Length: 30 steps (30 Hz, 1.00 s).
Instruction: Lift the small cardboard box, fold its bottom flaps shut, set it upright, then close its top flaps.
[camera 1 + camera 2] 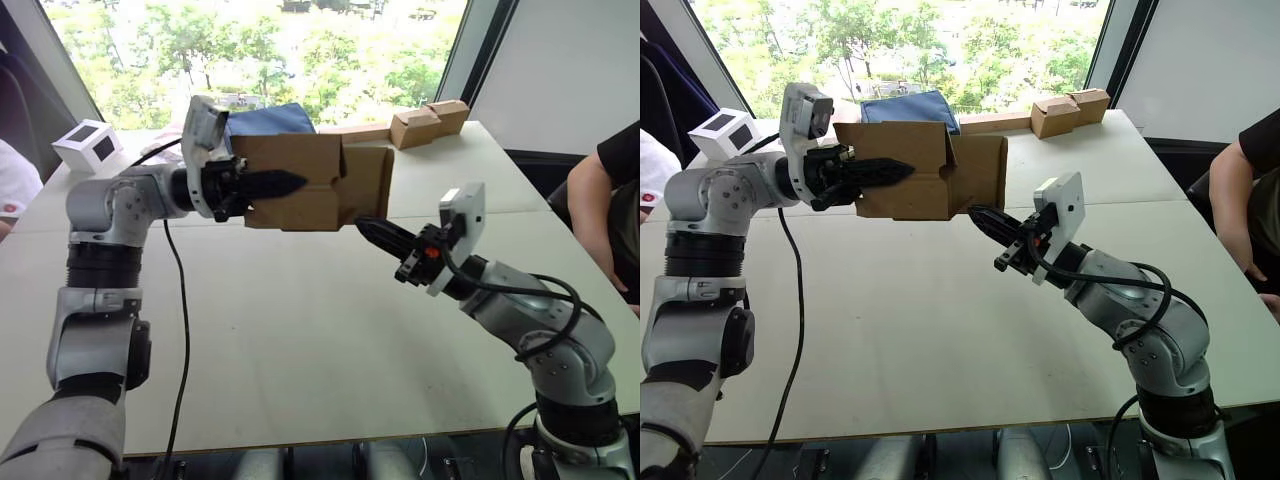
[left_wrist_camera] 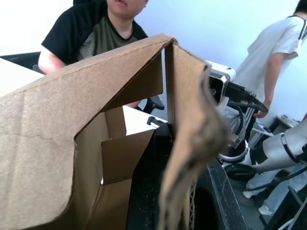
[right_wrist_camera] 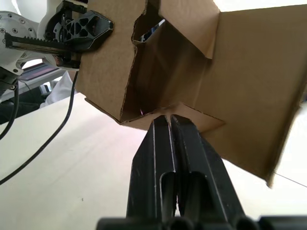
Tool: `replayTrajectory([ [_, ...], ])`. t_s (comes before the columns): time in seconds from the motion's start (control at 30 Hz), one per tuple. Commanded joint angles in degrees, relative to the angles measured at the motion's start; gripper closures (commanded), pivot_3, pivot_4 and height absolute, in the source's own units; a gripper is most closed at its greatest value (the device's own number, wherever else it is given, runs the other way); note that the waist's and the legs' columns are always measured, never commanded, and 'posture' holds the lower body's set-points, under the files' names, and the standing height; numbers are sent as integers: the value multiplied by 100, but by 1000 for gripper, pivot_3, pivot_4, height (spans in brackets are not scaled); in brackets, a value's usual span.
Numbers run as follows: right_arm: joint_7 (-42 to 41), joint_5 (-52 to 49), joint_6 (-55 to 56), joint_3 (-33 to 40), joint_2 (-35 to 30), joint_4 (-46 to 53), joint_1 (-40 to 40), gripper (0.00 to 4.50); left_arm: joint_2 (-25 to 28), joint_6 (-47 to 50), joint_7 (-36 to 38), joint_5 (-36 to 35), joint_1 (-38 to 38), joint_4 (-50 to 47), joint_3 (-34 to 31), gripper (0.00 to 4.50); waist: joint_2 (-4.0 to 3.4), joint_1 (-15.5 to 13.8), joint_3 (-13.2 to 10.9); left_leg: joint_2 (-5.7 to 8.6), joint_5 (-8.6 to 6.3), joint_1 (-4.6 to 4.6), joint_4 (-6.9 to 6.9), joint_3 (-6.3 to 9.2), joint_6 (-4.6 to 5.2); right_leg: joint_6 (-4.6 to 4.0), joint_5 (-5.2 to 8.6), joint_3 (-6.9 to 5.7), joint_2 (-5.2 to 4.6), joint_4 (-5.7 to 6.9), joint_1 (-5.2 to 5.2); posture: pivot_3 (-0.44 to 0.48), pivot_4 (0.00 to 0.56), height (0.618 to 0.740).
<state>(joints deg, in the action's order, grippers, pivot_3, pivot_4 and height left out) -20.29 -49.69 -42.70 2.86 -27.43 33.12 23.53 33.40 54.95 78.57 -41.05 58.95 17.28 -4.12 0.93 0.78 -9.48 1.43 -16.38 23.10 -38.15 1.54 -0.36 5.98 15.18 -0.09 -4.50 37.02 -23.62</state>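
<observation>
The small cardboard box [image 1: 300,180] hangs in the air above the white table [image 1: 300,340], lying on its side, with the left gripper [image 1: 285,183] clamped on one of its walls, one finger [image 1: 270,183] lying along the outside and the other inside. The right gripper [image 1: 978,215], its fingers [image 3: 187,143] pressed together, has its tips touching the lower edge of the box's open end, where the small bottom flaps [image 3: 249,81] are bent inward and a large one still stands open. Tan cardboard blocks [image 1: 428,122] sit in a row at the table's far edge, a white box [image 1: 88,145] is at the far left corner, and a person's arm [image 1: 590,215] shows at the right.
</observation>
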Motion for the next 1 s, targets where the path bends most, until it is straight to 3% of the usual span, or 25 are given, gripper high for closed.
replayTrajectory([
  [0.03,-48,-5,181,7,201,-9,243,4436,37,89,-37,-195,57,-265,-110,4500,0,0,0,0,0,0,0,1,0,0,0,0,0,0,0,0,150,737],
  [0.33,-266,63,208,-52,237,-45,322,4436,40,159,-168,-258,-16,-352,-135,4500,0,-3,0,1,0,0,0,1,0,0,0,-1,-1,0,0,0,150,737],
  [0.47,-606,-281,290,734,-168,-239,284,4436,90,146,-189,-259,4,-304,-193,4500,0,-20,0,2,0,1,0,0,0,0,0,-1,-2,0,1,0,150,737],
  [0.63,-200,-925,295,1671,-123,-1039,569,4436,123,106,-139,-243,24,-255,-143,4500,0,-7,0,3,0,-2,-1,1,0,0,0,-1,-5,-1,7,0,150,737],
  [0.9,91,892,972,929,10,-2090,433,4436,18,86,-190,-291,55,-319,-156,4500,-1,8,0,1,0,-3,2,-1,0,0,0,0,-2,0,3,0,150,737],
  [1.0,14,955,1060,694,278,-1968,469,4436,3,59,-218,-276,18,-296,-137,4500,-1,13,0,1,0,0,3,-2,-1,0,0,1,-1,0,-1,0,150,737],
])
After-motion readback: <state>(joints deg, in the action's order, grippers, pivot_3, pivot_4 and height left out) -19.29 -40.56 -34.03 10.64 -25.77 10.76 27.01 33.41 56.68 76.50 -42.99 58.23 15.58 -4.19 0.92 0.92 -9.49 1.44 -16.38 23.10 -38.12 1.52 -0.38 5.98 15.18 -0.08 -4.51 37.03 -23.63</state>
